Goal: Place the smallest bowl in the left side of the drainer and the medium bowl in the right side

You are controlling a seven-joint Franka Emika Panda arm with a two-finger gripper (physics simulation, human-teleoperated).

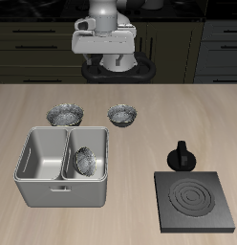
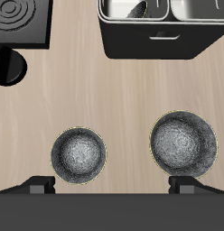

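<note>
Up behind the drainer [image 1: 58, 184], the arm hangs high over the worktop's [image 1: 187, 110] back edge. In the wrist view the pincer [image 2: 114, 187] shows its two fingers spread wide apart, with nothing between them.

The smallest bowl [image 1: 85, 163] is inside the drainer. It leans tilted against a wall, not flat, in the compartment on the side toward the black stove plate [image 1: 195, 203]. The other compartment holds nothing. In the wrist view only a sliver of that bowl shows past the drainer's rim.

The medium bowl [image 1: 123, 116] stands upright on the worktop, behind the drainer and a little off its stove-plate side, clear of the rim. The largest bowl [image 1: 66, 115] stands upright too, straight behind the drainer's other compartment and well apart from the medium bowl (the size gap between the two is slight but visible). Both show their mottled dark insides from above.
</note>
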